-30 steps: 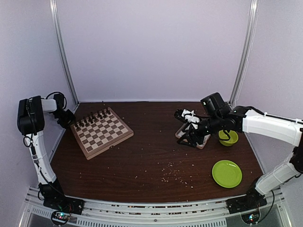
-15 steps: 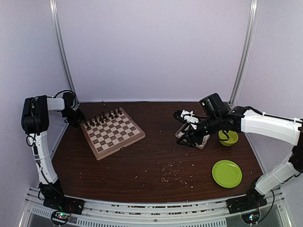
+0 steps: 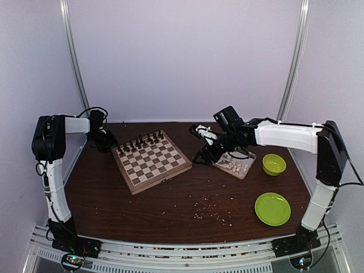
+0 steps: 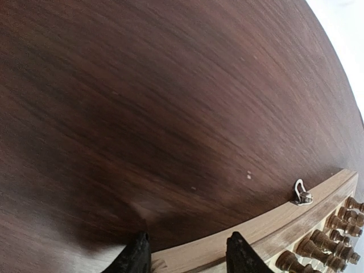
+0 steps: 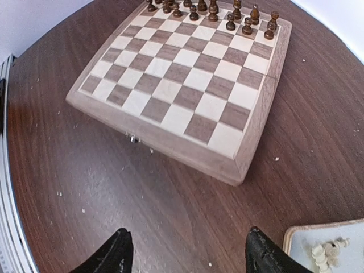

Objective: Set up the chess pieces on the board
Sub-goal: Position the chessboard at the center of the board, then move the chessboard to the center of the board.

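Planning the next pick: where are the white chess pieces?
Top view, right of centre: the chess pieces lie on the tray, between the board and green bowl.

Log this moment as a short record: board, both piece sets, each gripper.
board: angled, left of centre
dark pieces: standing on board's far rows
cream pieces: heaped on tray, none on board
left gripper: fingers astride board's rim, grip unclear
right gripper: open, empty, between board and tray

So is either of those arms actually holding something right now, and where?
The left gripper pinches the board by its light-wood rim, near the far-left corner. The right gripper is open and holds nothing.
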`<state>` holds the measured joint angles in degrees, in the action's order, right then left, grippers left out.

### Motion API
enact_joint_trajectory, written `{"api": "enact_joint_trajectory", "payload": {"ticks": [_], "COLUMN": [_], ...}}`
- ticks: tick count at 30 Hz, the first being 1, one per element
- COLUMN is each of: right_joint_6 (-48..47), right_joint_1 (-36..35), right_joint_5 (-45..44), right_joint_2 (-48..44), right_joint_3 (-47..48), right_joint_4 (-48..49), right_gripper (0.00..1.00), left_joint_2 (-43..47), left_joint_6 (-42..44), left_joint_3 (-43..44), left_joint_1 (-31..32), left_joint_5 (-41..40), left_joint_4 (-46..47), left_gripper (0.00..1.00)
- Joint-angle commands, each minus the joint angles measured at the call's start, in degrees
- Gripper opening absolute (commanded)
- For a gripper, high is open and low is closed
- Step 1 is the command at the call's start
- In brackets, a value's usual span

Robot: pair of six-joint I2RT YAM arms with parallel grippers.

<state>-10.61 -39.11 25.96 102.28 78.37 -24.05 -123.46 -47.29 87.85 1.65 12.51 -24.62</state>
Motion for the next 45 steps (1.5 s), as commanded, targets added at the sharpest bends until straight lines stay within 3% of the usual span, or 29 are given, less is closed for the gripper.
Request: {"api": "enact_joint_trajectory", "payload": {"ticks": [1, 7, 14, 16, 22, 36, 45], "right_joint_6": [9.41, 16.04, 20.43, 21.38, 23.93, 22.66, 21.87], "right_joint_1": [0.62, 1.62, 1.67, 1.67, 1.67, 1.22, 1.06], "right_joint_5": [-0.63, -1.12, -4.90, -5.45, 3.15, 8.35, 10.59], "right_joint_2": [11.21, 25.93, 27.72, 27.83, 30.94, 24.32, 18.43], "right_joint_3": [12.33, 28.56, 27.42, 27.20, 28.65, 16.12, 7.13], "right_joint_4": [-1.96, -8.25, -7.17, -7.04, -7.81, -4.09, -2.86], "right_gripper": [0.69, 0.70, 0.76, 0.84, 0.83, 0.72, 0.65], "left_joint_2": [-0.46, -0.73, -0.01, 0.29, 0.59, 0.28, 4.64], "left_joint_6": [-0.98, -1.08, -0.83, -0.76, -0.21, 0.70, -2.75], "left_joint_3": [-0.17, -0.38, -2.39, -3.04, -4.09, -6.31, -14.89], "left_joint_1": [2.13, 2.61, 2.70, 2.70, 2.97, 5.67, 9.48], "left_joint_5": [2.75, 2.94, 3.64, 3.66, 3.87, 4.62, 3.17], "left_joint_4": [2.30, 2.38, 3.14, 3.47, 3.95, 4.28, 8.83], "left_gripper": [0.46, 0.46, 0.46, 0.46, 0.46, 0.44, 0.42]}}
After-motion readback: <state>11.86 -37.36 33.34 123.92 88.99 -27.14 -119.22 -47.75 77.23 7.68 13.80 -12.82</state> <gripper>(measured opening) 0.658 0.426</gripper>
